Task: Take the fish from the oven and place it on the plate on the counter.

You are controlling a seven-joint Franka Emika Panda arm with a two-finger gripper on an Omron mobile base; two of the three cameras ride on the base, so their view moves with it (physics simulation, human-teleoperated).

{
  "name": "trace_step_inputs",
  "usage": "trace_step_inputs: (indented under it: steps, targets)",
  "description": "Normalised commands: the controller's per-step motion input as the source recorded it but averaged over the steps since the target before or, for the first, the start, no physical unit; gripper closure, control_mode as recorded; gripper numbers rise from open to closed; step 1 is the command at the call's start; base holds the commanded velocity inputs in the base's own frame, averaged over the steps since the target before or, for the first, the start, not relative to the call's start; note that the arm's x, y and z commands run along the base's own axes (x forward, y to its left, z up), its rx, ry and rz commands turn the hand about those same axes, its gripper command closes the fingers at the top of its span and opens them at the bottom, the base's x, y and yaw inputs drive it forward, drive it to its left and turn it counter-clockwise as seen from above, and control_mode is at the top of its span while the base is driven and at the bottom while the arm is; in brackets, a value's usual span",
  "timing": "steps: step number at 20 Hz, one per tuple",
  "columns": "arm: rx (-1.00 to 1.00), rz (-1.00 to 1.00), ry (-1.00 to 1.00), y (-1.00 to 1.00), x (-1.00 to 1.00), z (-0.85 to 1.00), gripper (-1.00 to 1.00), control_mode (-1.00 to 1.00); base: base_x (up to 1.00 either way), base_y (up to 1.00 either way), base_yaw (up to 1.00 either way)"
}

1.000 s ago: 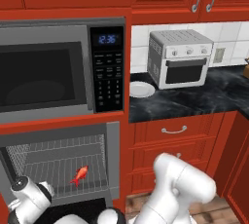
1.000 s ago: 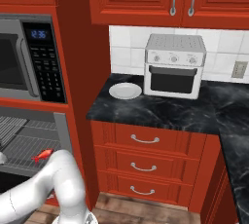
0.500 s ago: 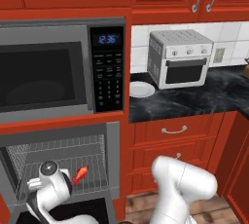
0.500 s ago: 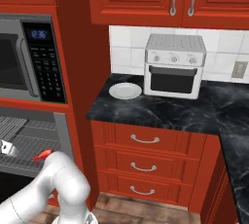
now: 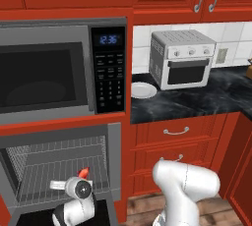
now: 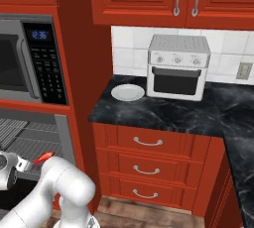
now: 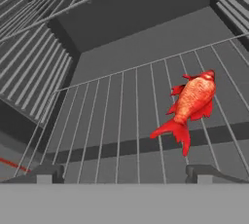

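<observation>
Over the last second the arm has swung up from the lower left of the oven opening toward the fish, so the tool (image 7: 124,173) now sits at the mouth of the oven (image 5: 59,171), its two tips spread wide apart with nothing between them. That puts the reach nearly in place, though the grasp itself is not yet begun. In the hand view the fish (image 7: 188,106) lies on the wire rack (image 7: 116,116), tail toward the tool and head pointing deeper in, off toward the right tip rather than centred between the two; I judge the tool needs to shift that way before it comes down. From the left base view the fish (image 5: 83,172) peeks just above the arm's wrist, near the right side of the oven cavity; the rack holds nothing else that I can see. The white plate (image 5: 143,90) sits bare on the dark surface (image 5: 197,99), just beside the toaster oven (image 5: 182,59) and well apart from the oven.
</observation>
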Motion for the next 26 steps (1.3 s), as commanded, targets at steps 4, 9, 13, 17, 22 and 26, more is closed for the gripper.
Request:
trace_step_inputs:
  steps: [4, 9, 13, 17, 22, 26]
  targets:
    - [0.0, 0.0, 0.1, -0.01, 0.0, 0.65, -1.0, -1.0, 0.0, 0.0, 0.0]
    - [-0.04, 0.0, 0.32, 0.0, 0.0, 0.52, -1.0, -1.0, 0.0, 0.0, 0.0]
    - [-0.14, 0.0, 0.29, 0.0, 0.04, -0.07, -1.0, -1.0, 0.0, 0.0, 0.0]
    - [-0.11, 0.0, 0.08, 0.0, 0.13, -0.49, -1.0, -1.0, 0.0, 0.0, 0.0]
    - [-0.09, 0.03, 0.05, -0.01, 0.38, -0.2, -1.0, -1.0, 0.0, 0.0, 0.0]
    - [-0.03, 0.04, 0.0, -0.24, 0.4, -0.22, -1.0, -1.0, 0.0, 0.0, 0.0]
